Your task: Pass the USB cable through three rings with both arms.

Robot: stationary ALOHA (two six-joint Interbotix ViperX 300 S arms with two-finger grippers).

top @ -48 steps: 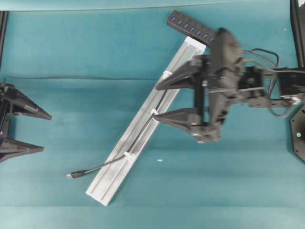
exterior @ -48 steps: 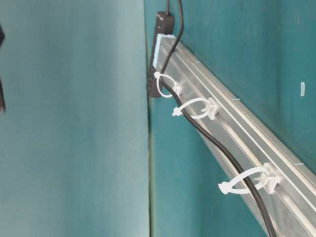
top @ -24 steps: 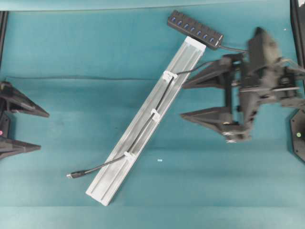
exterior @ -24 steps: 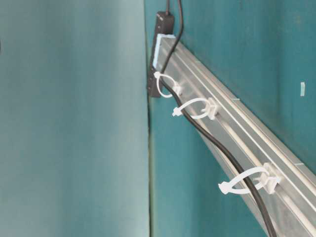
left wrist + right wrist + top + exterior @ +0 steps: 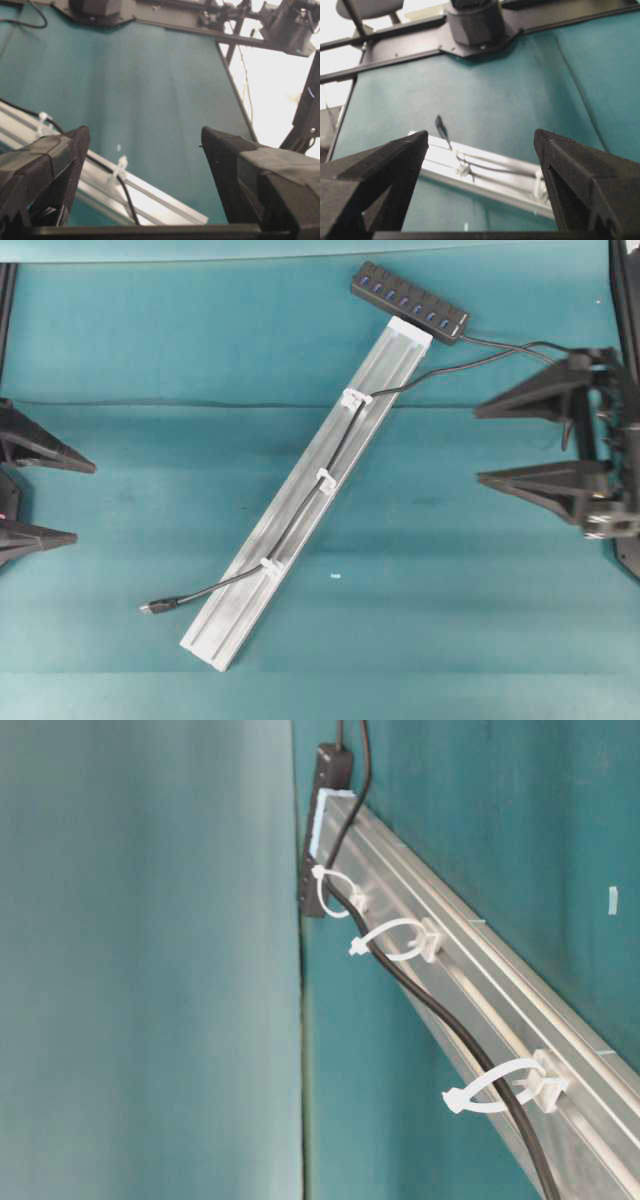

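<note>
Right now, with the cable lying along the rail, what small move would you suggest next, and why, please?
Probably none beyond parking: the USB cable already runs through all three rings, its plug lies past the rail's lower end, and both grippers, left gripper and right gripper, stand open and clear.

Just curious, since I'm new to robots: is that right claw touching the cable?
Apart. The overhead view shows the right gripper open near the right edge, with bare teal mat between its fingertips and the USB cable on the rail.

Three rings [image 5: 326, 479], one cable [image 5: 300, 517] (one rail [image 5: 240, 615], one hub [image 5: 409, 302])
</note>
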